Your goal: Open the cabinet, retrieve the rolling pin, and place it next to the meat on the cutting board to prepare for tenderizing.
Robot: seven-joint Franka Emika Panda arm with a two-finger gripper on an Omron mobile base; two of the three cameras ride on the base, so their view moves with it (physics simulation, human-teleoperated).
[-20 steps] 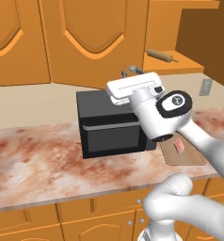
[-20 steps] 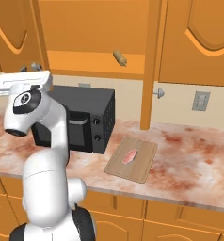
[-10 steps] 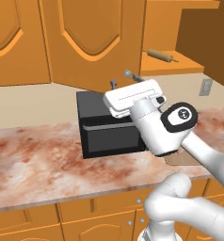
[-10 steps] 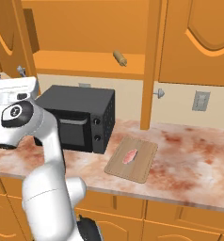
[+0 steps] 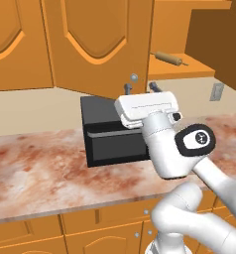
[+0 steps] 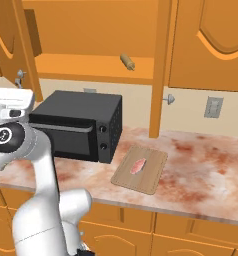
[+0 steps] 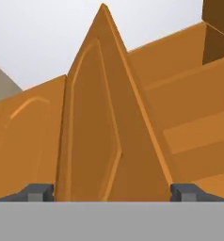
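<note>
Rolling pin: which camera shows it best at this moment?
The left base view: the rolling pin lies side-on on the cabinet shelf, so its length and a knob handle show. The right base view sees it nearly end-on, short and stubby. I cannot make it out in the hand view, which looks along the open door.
</note>
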